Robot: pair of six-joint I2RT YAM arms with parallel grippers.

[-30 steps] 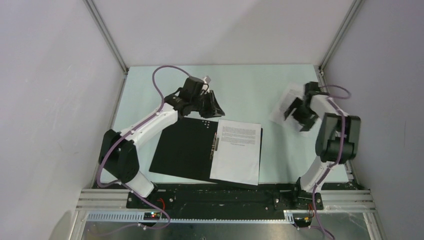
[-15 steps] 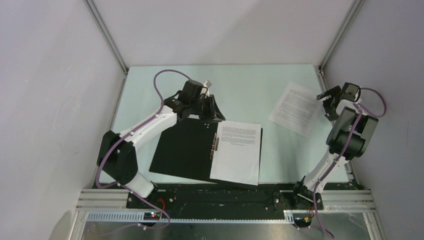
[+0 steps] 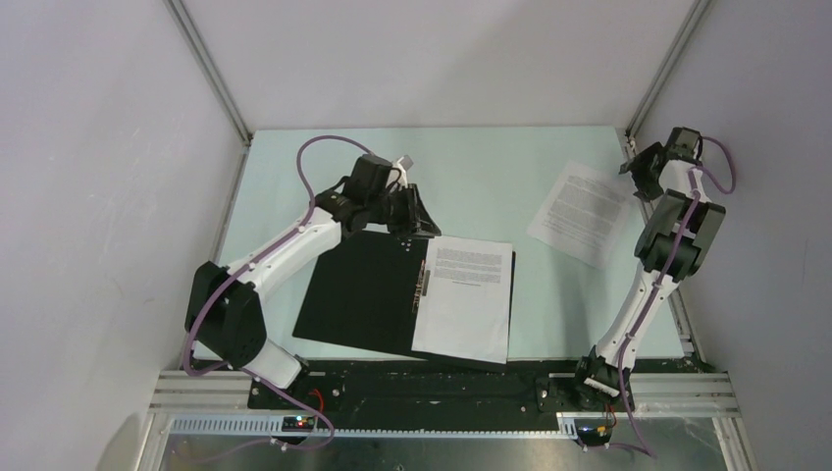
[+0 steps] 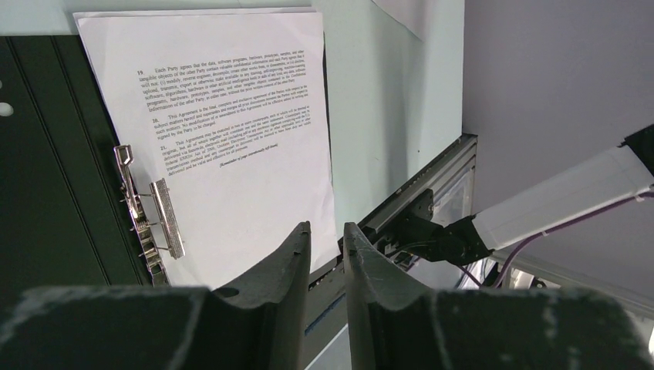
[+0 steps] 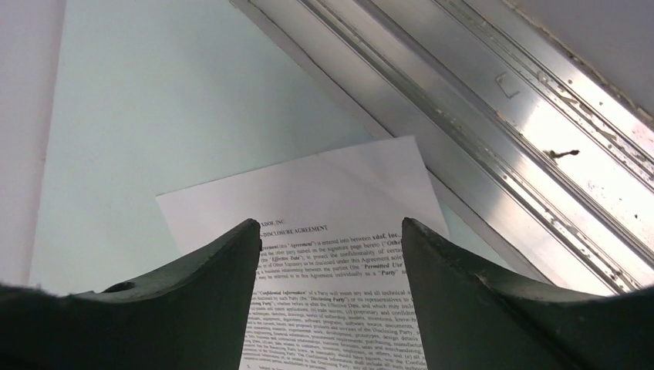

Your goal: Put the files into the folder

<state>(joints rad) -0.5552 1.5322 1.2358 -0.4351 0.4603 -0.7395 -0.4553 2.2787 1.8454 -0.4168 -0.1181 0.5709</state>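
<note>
The folder (image 3: 358, 292) lies open, black inside up, at the table's near middle. One file sheet (image 3: 463, 299) lies on its right half beside the metal clip (image 3: 423, 283). A second file sheet (image 3: 584, 213) lies loose at the right. A third sheet is not in view. My left gripper (image 3: 420, 224) hovers at the folder's far edge, fingers nearly together and empty. In the left wrist view the left gripper (image 4: 326, 227) is above the sheet (image 4: 224, 116) and the clip (image 4: 146, 208). My right gripper (image 3: 640, 172) is open and empty at the loose sheet's far right corner; its own view shows the right gripper (image 5: 332, 223) over that sheet (image 5: 332, 185).
An aluminium frame rail (image 5: 501, 131) runs along the table's right edge, close to the right gripper. White walls enclose the table on three sides. The black base rail (image 3: 442, 378) lies just in front of the folder.
The right arm has swung off the loose sheet towards the far right corner, uncovering it. The left gripper has shifted slightly at the folder's far edge.
</note>
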